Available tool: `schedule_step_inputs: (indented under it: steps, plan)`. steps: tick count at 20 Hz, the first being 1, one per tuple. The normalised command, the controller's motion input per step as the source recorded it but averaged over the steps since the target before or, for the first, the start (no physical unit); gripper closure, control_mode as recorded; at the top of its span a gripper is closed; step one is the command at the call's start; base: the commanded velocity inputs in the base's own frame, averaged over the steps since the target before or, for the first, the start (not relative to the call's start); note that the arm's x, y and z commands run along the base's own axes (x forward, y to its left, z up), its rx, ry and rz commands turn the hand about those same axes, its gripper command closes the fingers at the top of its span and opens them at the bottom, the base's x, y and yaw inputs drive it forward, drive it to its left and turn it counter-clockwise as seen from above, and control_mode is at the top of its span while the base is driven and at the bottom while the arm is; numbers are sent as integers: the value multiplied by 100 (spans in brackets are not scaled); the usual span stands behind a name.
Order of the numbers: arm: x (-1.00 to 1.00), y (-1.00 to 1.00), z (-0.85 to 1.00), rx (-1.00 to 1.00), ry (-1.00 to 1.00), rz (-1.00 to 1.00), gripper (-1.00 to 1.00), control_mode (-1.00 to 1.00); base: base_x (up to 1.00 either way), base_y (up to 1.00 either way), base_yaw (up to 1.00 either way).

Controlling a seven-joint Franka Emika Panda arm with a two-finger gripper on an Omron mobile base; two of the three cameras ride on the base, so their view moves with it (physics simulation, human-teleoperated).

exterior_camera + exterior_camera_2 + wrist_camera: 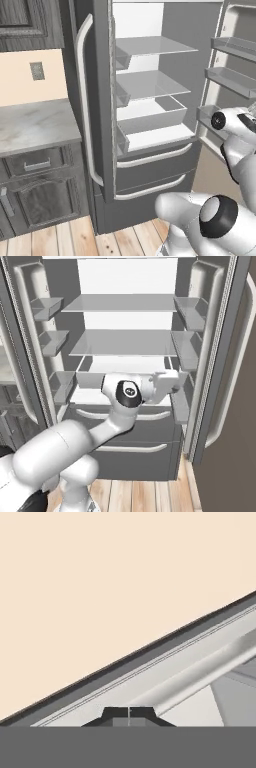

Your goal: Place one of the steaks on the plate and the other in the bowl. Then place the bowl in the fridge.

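You had the fridge (pixel 150 100) standing wide open ahead of the base, its right door (pixel 235 65) swung out to the right and its white inside bare on every shelf (pixel 122 342) you could see. In the left base view the left door (pixel 92 100) was open too, its long pale handle (pixel 84 100) running down it, and the two lower drawers (pixel 155 172) sat closed beneath the shelves. In the right base view both rows of door bins (pixel 186 346) flanked the shelves.

Left of the fridge you had a marbled grey counter (pixel 35 125) over dark cabinets (pixel 40 195), with a cream wall (pixel 30 75) behind it and a wooden floor (pixel 100 240) below.

Your arm (pixel 100 431) rose from the base and bent toward the right side of the opening, its hand (pixel 165 381) level with the lowest shelf and near the right door's bins. In the left base view the hand was cut off at the right edge.

Your gripper (pixel 129 714) had its jaws pressed together, the two dark tips meeting at a thin seam with nothing between them. Beyond them the hand view showed cream wall and a slanted grey edge with a pale rounded bar along it; you could not tell for certain which part of the fridge that was, nor whether the tips touched it.
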Motion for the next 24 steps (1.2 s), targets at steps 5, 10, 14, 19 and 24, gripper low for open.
schedule_step_inputs:
  steps: [5,10,14,19,24]
  plan:
    - [-23,28,9,38,-6,0,100,-100,0,0,0]
    - [-20,49,4,39,-26,0,100,-100,0,0,0]
    - [-32,90,0,27,-30,0,100,-100,0,0,0]
    - [-26,82,-1,26,-9,0,100,-100,0,0,0]
    - [-7,74,0,24,0,0,100,-100,0,0,0]
